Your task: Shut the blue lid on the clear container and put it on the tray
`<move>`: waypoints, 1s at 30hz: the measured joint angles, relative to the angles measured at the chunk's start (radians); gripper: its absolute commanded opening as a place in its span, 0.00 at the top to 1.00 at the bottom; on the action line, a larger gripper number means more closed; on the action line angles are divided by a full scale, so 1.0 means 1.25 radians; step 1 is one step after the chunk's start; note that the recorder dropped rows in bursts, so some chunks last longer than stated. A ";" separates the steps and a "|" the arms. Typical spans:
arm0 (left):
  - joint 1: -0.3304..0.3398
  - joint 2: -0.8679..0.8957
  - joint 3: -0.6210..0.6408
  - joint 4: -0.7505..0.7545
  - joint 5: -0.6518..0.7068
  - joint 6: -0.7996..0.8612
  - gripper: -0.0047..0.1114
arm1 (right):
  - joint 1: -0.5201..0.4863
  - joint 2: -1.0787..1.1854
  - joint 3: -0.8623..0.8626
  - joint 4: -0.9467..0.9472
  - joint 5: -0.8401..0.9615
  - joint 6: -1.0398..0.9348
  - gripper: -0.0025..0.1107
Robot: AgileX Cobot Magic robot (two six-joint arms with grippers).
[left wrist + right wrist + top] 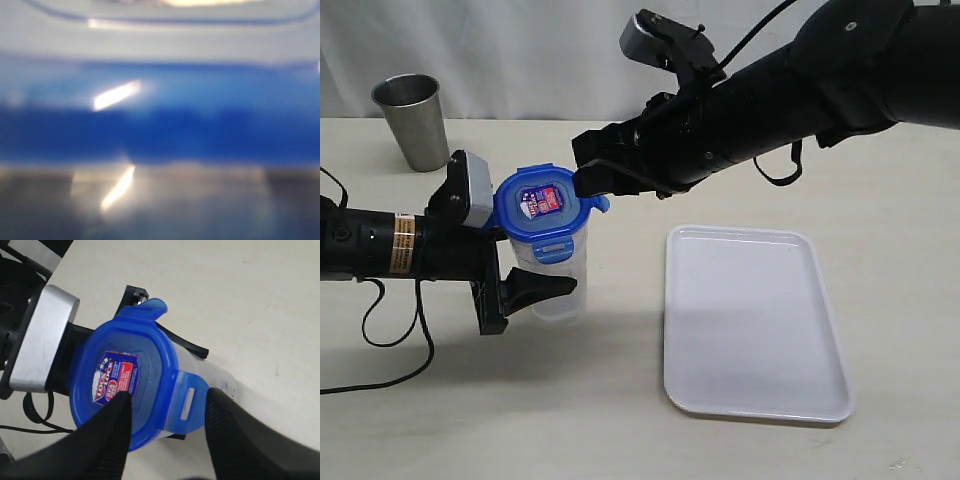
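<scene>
Since the tray lies bare at the near side of the desk, we judge that the placing has not begun and the closing is the step in hand.

A little farther back and to the left, the left gripper comes in level from the side. Its jaws stand on either side of the clear container, low on the body, and hold it. We take this as a brace, so that a push from above will not tip or slide it. The container is held upright above the desk, apart from the tray, with its long axis vertical, base down and mouth up.

On that mouth the blue lid lies flat, its sticker facing up. The near tab hangs down the wall, while the tab toward the tray sticks out. Whether any tab has snapped home we cannot say, for the left wrist view is a blur of blue.

Just beyond, the right gripper hangs at the lid's far edge with its jaws half open and the lid's edge between them, placed, we think, to press the lid or a tab down.

Farthest back, the steel cup stands well clear.
</scene>
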 measured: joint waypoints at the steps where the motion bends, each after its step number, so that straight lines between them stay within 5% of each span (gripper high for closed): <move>1: 0.000 0.000 0.000 0.000 0.000 0.000 0.96 | 0.000 0.002 0.000 0.000 0.000 0.000 0.60; 30: 0.008 0.006 0.000 0.028 0.026 -0.011 0.96 | -0.003 0.103 -0.007 0.183 0.039 -0.136 0.61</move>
